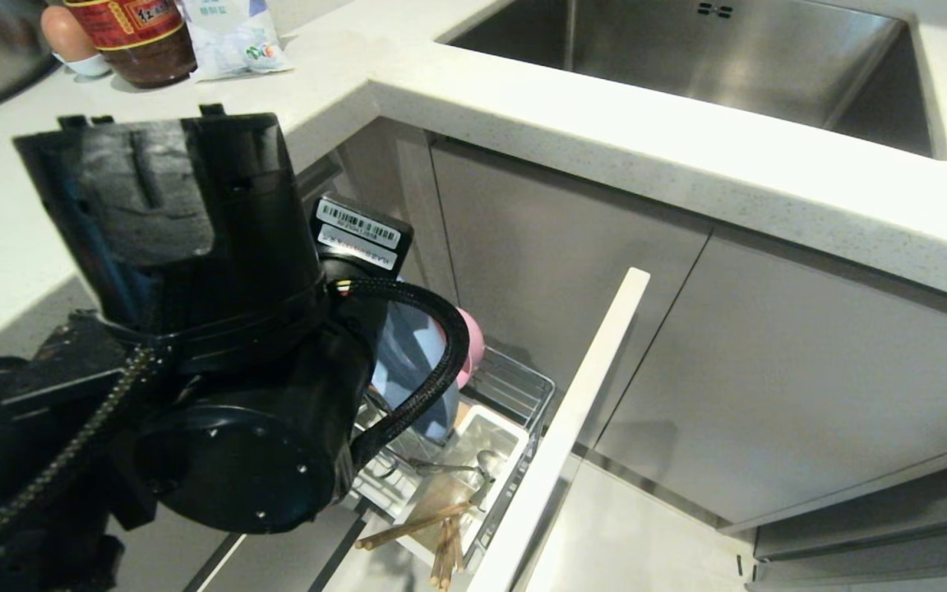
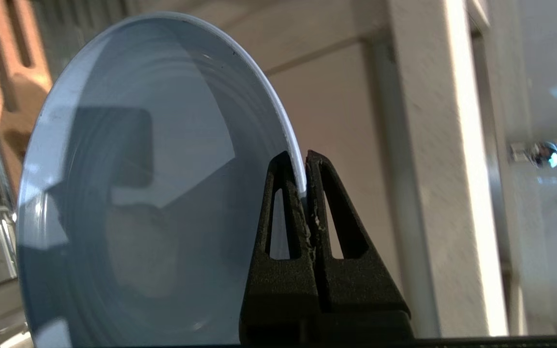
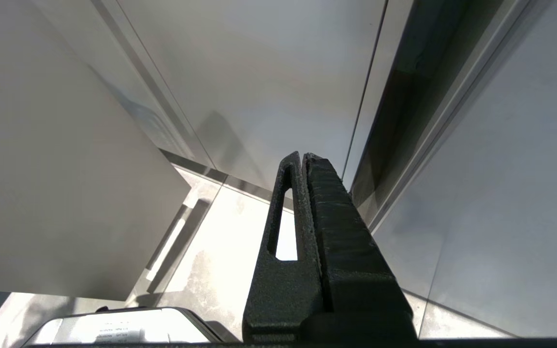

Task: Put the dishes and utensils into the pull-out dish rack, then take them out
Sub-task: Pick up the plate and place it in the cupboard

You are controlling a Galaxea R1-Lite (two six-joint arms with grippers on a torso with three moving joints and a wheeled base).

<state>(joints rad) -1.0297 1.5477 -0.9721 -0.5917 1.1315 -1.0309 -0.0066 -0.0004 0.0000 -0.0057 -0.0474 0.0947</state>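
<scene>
While the left end effector (image 2: 306, 159) pinches only the thin rim of the light-blue plate (image 2: 153, 193), its fingers clenched on a narrow edge bite, the plate stands on edge over the pull-out dish rack (image 1: 515, 386), close beside the cabinet face and under the lip of the tabletop (image 1: 687, 156). Such a small hold on smooth plastic looks liable to let the plate pivot or slide out if the wrist turns sharply, and a drop would likely land on the pink bowl (image 1: 473, 345) just behind it or on the spoon (image 1: 486, 462) and chopsticks (image 1: 441, 534) lying in the white cutlery caddy (image 1: 490, 427) below. From the head view the left arm hides most of the plate and the wire prongs, so whether its lower edge is clear of them cannot be told; a snag there could wrench it from the grip. A swing toward the rack's white front panel (image 1: 572, 427) could also knock the rim. The right end effector (image 3: 302, 157), fingers pressed together on nothing, hangs parked near the floor
</scene>
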